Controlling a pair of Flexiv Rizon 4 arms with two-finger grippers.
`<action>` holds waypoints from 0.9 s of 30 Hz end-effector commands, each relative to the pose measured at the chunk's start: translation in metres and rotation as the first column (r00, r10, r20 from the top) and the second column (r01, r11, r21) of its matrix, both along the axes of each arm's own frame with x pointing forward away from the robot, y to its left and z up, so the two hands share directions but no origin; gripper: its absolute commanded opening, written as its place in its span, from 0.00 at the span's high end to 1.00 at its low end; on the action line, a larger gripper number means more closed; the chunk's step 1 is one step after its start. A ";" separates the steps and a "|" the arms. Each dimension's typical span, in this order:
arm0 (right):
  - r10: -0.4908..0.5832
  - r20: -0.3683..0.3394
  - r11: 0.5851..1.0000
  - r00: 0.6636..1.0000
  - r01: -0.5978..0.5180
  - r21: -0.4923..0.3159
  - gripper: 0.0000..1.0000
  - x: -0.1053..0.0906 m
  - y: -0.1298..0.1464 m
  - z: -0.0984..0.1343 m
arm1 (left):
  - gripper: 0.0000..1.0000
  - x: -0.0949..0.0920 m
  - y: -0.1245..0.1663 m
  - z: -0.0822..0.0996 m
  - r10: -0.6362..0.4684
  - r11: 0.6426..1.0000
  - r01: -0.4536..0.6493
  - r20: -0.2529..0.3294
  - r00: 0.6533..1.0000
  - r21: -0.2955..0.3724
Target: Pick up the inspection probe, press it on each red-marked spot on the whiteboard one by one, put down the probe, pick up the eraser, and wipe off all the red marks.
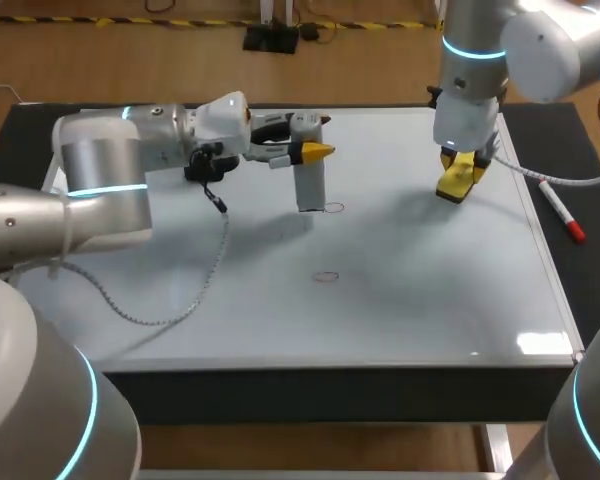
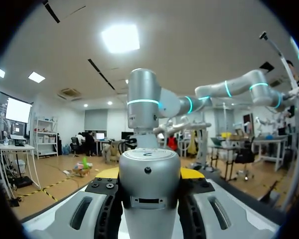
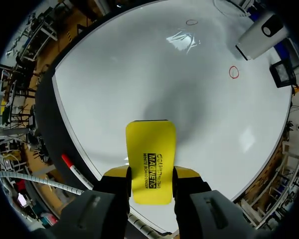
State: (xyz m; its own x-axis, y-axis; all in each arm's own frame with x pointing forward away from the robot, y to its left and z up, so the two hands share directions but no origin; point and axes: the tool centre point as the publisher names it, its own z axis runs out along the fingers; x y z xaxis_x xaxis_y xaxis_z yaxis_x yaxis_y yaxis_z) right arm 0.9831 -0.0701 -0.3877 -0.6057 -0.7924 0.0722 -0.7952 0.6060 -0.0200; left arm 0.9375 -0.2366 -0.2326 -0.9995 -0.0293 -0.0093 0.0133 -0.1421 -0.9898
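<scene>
The grey cylindrical probe (image 1: pixel 309 180) is held upright above the whiteboard (image 1: pixel 430 290), its lower end right beside a small red ring mark (image 1: pixel 334 208). My left gripper (image 1: pixel 305 150) is shut on the probe's upper part; in the left wrist view the probe (image 2: pixel 149 194) fills the gap between the fingers (image 2: pixel 105 199). A second red ring (image 1: pixel 326 276) lies nearer the front. My right gripper (image 1: pixel 460 172) is over the board's far right part, shut on the yellow eraser (image 3: pixel 150 159). Ahead of the eraser I see both red rings (image 3: pixel 233 72) (image 3: pixel 191 22) and the probe (image 3: pixel 261 35).
A white marker with a red cap (image 1: pixel 561 210) lies on the black surface just right of the whiteboard's edge, also seen as the marker (image 3: pixel 72 170) beside my right gripper. A thin cable (image 1: pixel 195 290) from my left arm trails over the board's left part.
</scene>
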 end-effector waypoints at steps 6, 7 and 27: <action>0.001 -0.001 1.000 1.000 -0.001 -0.004 1.00 0.001 0.000 0.001 | 1.00 0.018 -0.021 -0.009 -0.025 1.000 0.025 0.000 1.000 -0.013; 0.001 -0.001 1.000 1.000 -0.001 -0.004 1.00 0.001 0.000 0.001 | 1.00 0.019 -0.022 -0.010 -0.027 1.000 0.027 -0.003 1.000 -0.016; 0.001 -0.001 1.000 1.000 -0.001 -0.004 1.00 0.001 0.000 0.001 | 1.00 0.020 -0.039 -0.022 -0.029 1.000 0.029 -0.015 0.999 0.005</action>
State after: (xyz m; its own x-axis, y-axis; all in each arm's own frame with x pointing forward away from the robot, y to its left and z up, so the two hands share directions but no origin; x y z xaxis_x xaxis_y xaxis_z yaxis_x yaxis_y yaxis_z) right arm 0.9831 -0.0700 -0.3878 -0.6057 -0.7924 0.0723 -0.7952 0.6060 -0.0201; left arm 0.9575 -0.2739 -0.2546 -1.0000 0.0006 0.0060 -0.0060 -0.1381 -0.9904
